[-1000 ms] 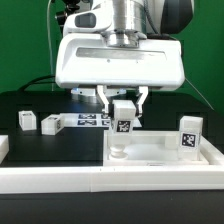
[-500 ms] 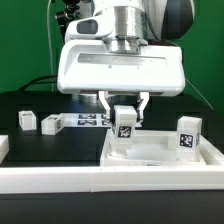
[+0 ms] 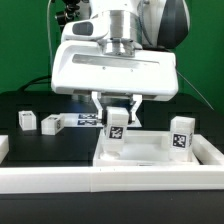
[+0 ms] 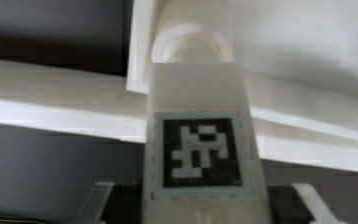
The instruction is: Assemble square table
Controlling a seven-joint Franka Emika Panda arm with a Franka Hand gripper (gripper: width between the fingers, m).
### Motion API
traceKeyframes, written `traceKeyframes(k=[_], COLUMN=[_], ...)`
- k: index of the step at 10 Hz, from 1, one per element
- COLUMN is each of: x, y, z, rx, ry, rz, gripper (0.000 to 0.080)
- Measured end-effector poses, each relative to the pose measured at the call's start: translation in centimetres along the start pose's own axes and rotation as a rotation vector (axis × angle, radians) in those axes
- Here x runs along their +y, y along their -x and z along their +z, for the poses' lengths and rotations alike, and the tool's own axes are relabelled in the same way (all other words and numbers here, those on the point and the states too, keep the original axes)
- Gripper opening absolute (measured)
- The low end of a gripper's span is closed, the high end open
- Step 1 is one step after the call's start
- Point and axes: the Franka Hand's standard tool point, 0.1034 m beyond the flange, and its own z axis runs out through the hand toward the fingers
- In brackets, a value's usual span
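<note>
Exterior view. The single arm hangs down from above, its broad white wrist housing tilted over the work and its gripper (image 3: 117,113) pointing at the table. The jaws are clamped on the upper part of one white block, the gripped leg (image 3: 116,131), one finger on each side. It is held upright with its tag towards the camera. Its lower end sits at the corner of the square slab (image 3: 150,152) on the exterior view's left; I cannot tell whether it is seated there.

Count:
- One slab, with a raised rim, lying flat just behind the long white border rail (image 3: 60,180).
- Four legs in all.
  - The gripped leg.
  - The standing leg (image 3: 180,136), upright at the slab's corner on the exterior view's right.
  - The first loose leg (image 3: 26,121) and second loose leg (image 3: 52,123), on the black tabletop towards the exterior view's left, near each other and well apart from the slab.
- One marker board (image 3: 90,122), flat behind the gripper.

Wrist view. The gripped leg (image 4: 201,130) fills the middle, tag facing the lens and rounded tip at its far end. Dark fingers (image 4: 108,205) flank it at the near end, so the gripper (image 4: 202,200) is closed on it. Pale slab surface (image 4: 309,110) lies behind, blurred.
</note>
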Motion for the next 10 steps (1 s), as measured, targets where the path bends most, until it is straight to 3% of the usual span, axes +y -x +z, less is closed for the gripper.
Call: traceKeyframes(k=[2,3,5,6,10], x=[0.47,0.39,0.42,0.42,0.6], y=[0.37,0.37,0.42,0.43,0.46], z=[-0.14,-0.08,-0.06,-0.06,-0.08], rx=[0.024,0.015,0.014,0.014,-0.002], ry=[0.016,0.011,0.011,0.011,0.006], rz=[0.003,0.004,0.005,0.005,0.007], gripper=[0.029,0.029,0.0532,0.0613,0.0648])
